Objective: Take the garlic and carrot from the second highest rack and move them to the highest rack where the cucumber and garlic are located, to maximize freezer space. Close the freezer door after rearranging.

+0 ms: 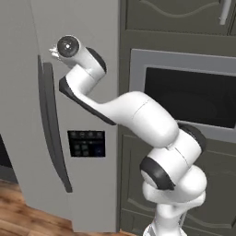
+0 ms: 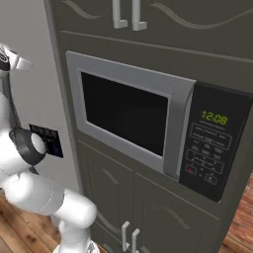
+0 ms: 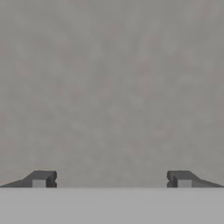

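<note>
The tall matte grey side-by-side freezer (image 1: 27,138) stood at the left of the left base view, its left door shut and its right door slightly ajar, but no shelf, carrot, garlic or cucumber could be seen. The plain matte grey freezer door (image 1: 18,115) lay on the left, with its long dark curved vertical handle (image 1: 42,120) near the seam; just beside it ran the second long dark curved handle (image 1: 56,138) of the neighbouring grey door that bore the small dark control panel (image 1: 86,143). The white arm with dark joints rose from the lower right of that view and bent up and leftward, its wrist ending high against the front of the panel door, above the control panel. The two-finger gripper (image 3: 111,180) pointed straight at a plain mottled grey surface very close ahead; its two small dark fingertips (image 3: 40,179) stood wide apart with nothing between them. Whether they touched that surface could not be told. To the right of the freezer stood dark olive-grey cabinets, and set into them a silver-framed built-in microwave (image 2: 133,113) with a black window and a dark keypad panel showing green digits. A strip of brown wooden floor (image 1: 27,212) ran along the bottom.
</note>
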